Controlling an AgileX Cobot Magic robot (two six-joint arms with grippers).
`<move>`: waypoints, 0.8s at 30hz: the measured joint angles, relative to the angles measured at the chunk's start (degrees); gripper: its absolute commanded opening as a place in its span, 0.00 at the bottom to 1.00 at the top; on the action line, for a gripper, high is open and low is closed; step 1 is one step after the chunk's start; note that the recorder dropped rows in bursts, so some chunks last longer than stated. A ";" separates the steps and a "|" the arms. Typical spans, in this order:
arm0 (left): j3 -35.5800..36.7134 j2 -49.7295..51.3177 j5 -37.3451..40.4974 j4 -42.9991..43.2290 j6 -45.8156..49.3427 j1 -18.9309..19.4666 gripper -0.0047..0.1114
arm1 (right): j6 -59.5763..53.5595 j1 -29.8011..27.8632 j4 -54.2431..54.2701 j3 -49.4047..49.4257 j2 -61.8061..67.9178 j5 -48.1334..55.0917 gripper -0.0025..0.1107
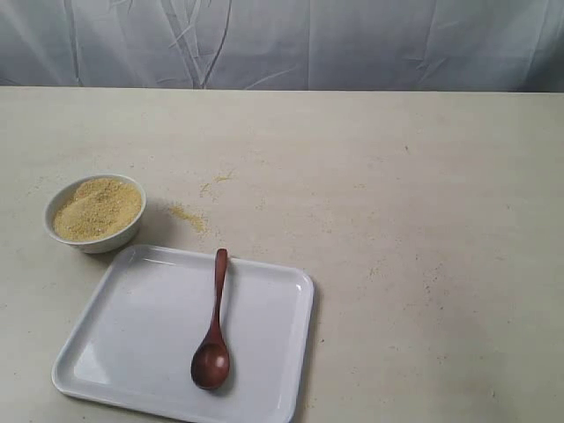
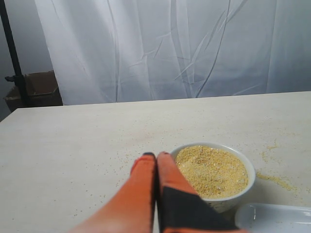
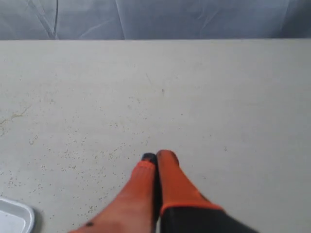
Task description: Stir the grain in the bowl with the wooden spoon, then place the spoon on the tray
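Observation:
The small white bowl [image 1: 94,211] stands at the left of the table, heaped with yellow-tan grain [image 1: 97,208]. Just in front of it lies the white tray [image 1: 141,339], and the dark wooden spoon [image 1: 213,326] rests on the tray, scoop toward the front edge, handle pointing back. No arm shows in the exterior view. In the left wrist view my left gripper [image 2: 156,155] is shut and empty, held beside the bowl [image 2: 241,186] and its grain [image 2: 212,169], with a tray corner [image 2: 272,216] below. My right gripper [image 3: 157,156] is shut and empty over bare table.
Spilled grain [image 1: 189,217] lies on the table right of the bowl, with a few more specks [image 1: 216,181] farther back. A grey cloth backdrop [image 1: 282,40] hangs behind the table. A tray corner [image 3: 14,216] shows in the right wrist view.

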 measured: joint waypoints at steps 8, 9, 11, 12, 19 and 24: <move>0.00 0.00 0.00 0.00 0.00 0.00 0.04 | 0.00 -0.02 -1.65 16.29 -14.22 -12.81 0.02; 0.00 0.00 0.00 0.00 0.00 0.00 0.04 | 0.00 -0.02 -1.65 18.07 -14.78 -14.59 0.02; 0.00 0.00 0.00 0.00 0.00 0.00 0.04 | 0.00 -0.02 -1.65 20.13 -15.42 -16.34 0.02; 0.00 0.00 0.00 0.00 0.00 0.00 0.04 | 0.00 -0.02 -1.70 20.70 -15.70 -16.62 0.02; 0.00 0.00 0.00 0.00 0.00 0.00 0.04 | 0.00 -0.02 -1.66 21.10 -15.98 -17.63 0.02; 0.00 0.00 0.00 0.00 0.00 0.00 0.04 | 0.00 -0.02 -1.44 21.10 -15.98 -17.63 0.02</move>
